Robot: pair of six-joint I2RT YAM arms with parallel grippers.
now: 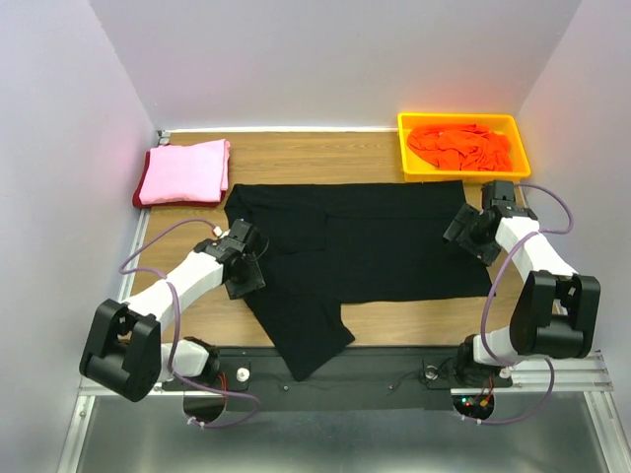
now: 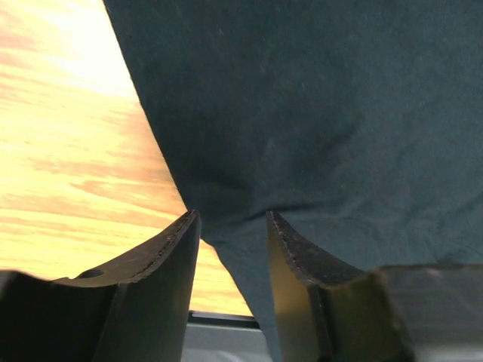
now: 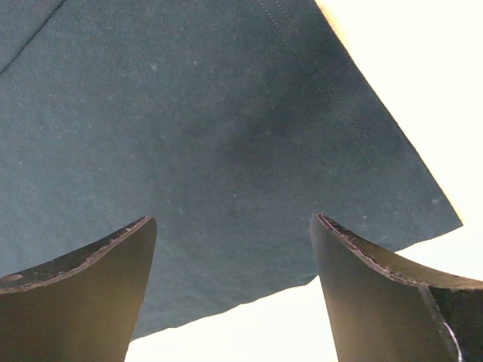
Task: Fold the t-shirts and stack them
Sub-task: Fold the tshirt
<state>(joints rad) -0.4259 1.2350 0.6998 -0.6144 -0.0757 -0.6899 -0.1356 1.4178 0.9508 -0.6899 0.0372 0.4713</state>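
The black t-shirt (image 1: 375, 241) lies spread flat across the middle of the table, one part reaching down to the near edge (image 1: 306, 340). My left gripper (image 1: 248, 268) is low at its left edge. In the left wrist view the gripper (image 2: 232, 215) is open by a narrow gap, with the cloth's edge (image 2: 302, 113) lying between the fingers. My right gripper (image 1: 461, 227) hovers over the shirt's right end. In the right wrist view it (image 3: 233, 219) is wide open and empty above the hemmed corner (image 3: 226, 136). A folded pink shirt (image 1: 184, 169) lies on a dark red one (image 1: 138, 200) at the back left.
A yellow plastic tray (image 1: 406, 148) at the back right holds a crumpled orange shirt (image 1: 458, 146). Bare wooden tabletop (image 1: 325, 153) shows behind the black shirt and by the left gripper (image 2: 68, 151). White walls enclose the table. A metal rail (image 1: 394, 370) runs along the near edge.
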